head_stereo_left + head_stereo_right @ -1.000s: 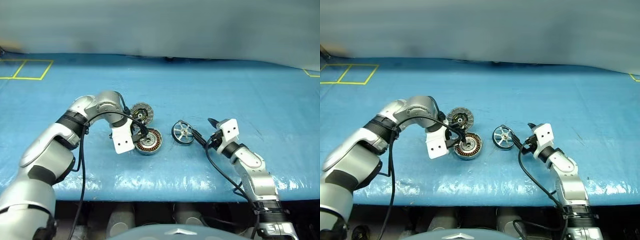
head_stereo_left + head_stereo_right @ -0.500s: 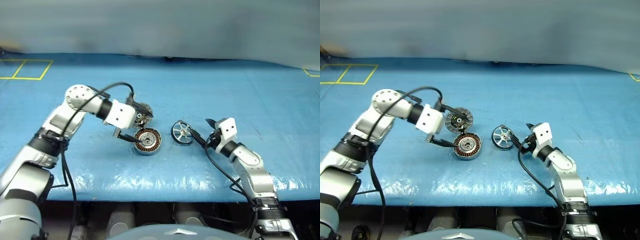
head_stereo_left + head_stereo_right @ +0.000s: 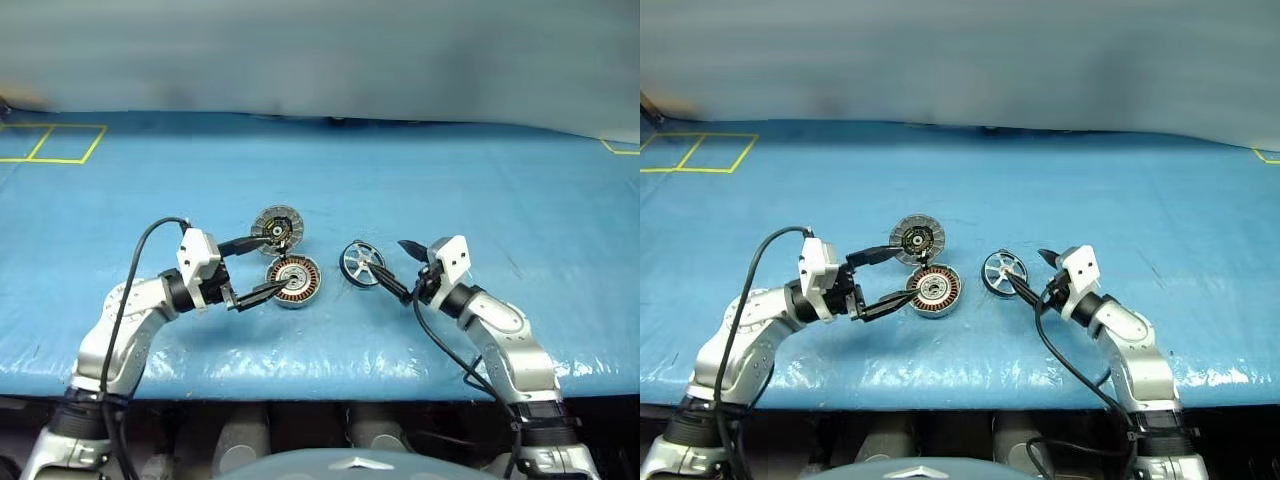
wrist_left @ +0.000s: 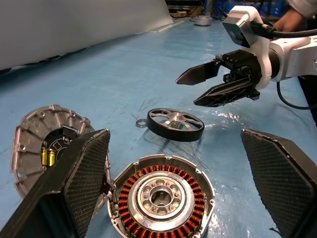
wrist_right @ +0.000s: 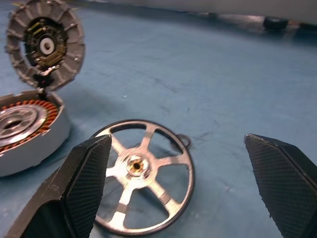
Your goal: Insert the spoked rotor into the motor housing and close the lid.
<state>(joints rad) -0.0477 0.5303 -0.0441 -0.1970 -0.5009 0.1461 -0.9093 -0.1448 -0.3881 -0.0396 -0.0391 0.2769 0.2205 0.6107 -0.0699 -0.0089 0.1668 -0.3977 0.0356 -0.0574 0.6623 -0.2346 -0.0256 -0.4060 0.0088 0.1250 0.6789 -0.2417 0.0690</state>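
Clearly the spoked rotor (image 3: 362, 265) lies flat at frame centre, just left of the unclenched right hand (image 3: 403, 268); the left hand (image 3: 262, 267), also released, brackets the motor housing (image 3: 293, 281).

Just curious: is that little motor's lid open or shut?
Open: the lid stands swung back, ribbed inner face showing, and the motor housing shows its copper windings.

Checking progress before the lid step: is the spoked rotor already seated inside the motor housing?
No, the spoked rotor lies flat on the blue table, apart from the motor housing.
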